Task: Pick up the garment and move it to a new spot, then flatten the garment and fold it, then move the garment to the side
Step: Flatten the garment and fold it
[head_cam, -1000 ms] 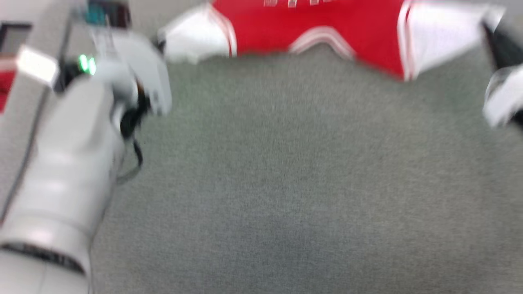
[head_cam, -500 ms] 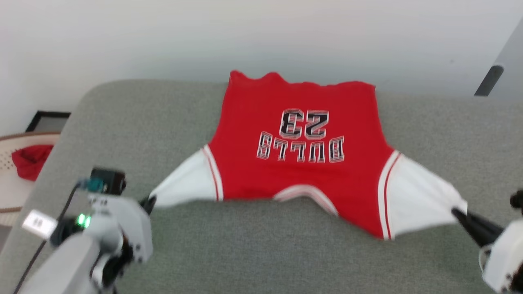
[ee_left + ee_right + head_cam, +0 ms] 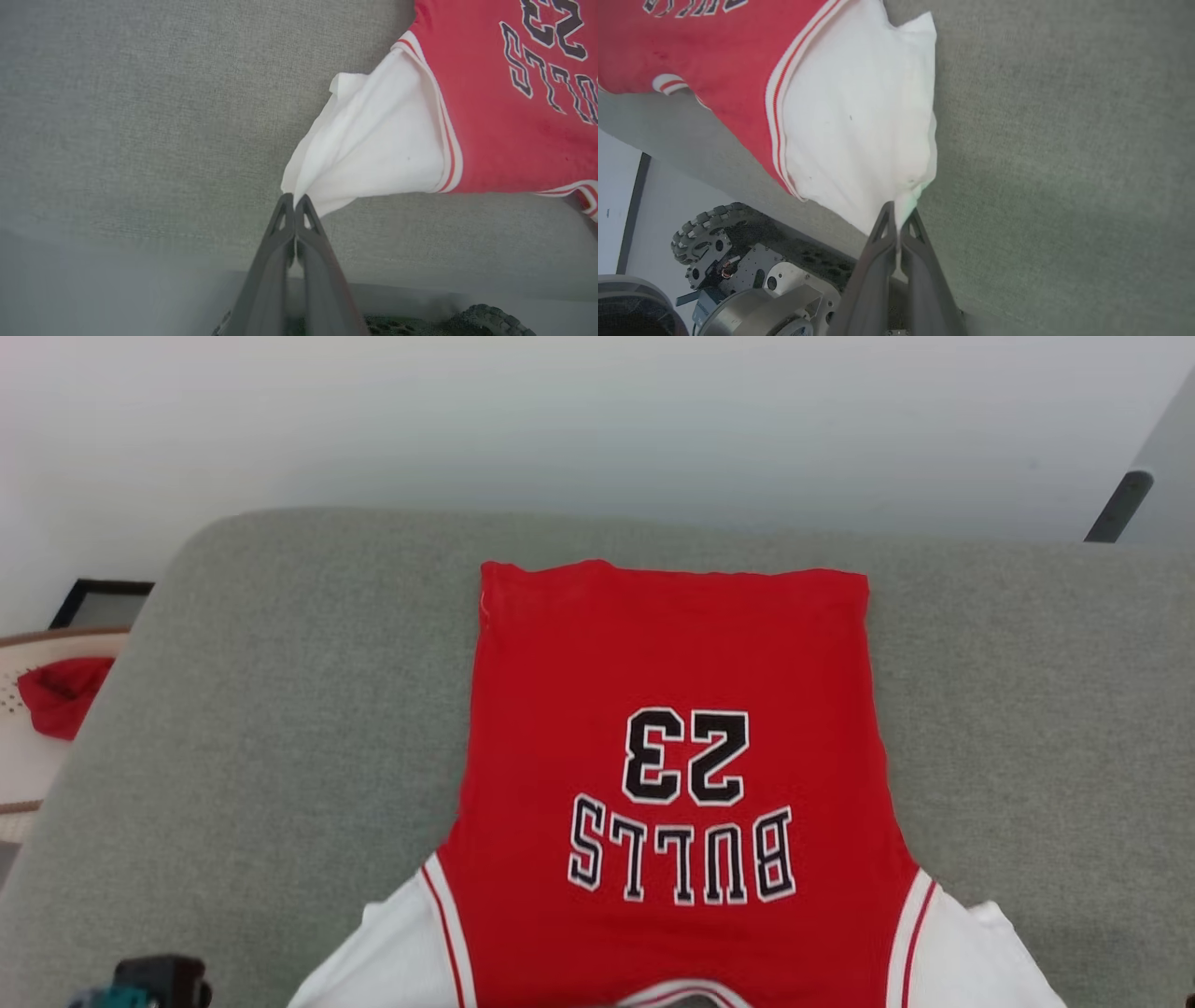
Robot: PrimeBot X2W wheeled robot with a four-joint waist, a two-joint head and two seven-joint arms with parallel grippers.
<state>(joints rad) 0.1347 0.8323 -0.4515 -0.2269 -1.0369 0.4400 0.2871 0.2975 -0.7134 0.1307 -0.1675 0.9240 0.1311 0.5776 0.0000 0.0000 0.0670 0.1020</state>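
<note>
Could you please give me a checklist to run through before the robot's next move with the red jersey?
1. Left gripper shut on the tip of the left sleeve: ok.
2. Right gripper shut on the tip of the right sleeve: ok.
3. Body of the red jersey shirt with white sleeves lies smooth, lettering up, on the grey fabric cushion: ok.
4. Far hem straight: ok.
5. Both sleeves spread flat: not ok; each is gathered toward its pinch, with a turned-over corner.
6. Collar edge flat on the cushion: cannot tell; the head view cuts it off.
</note>
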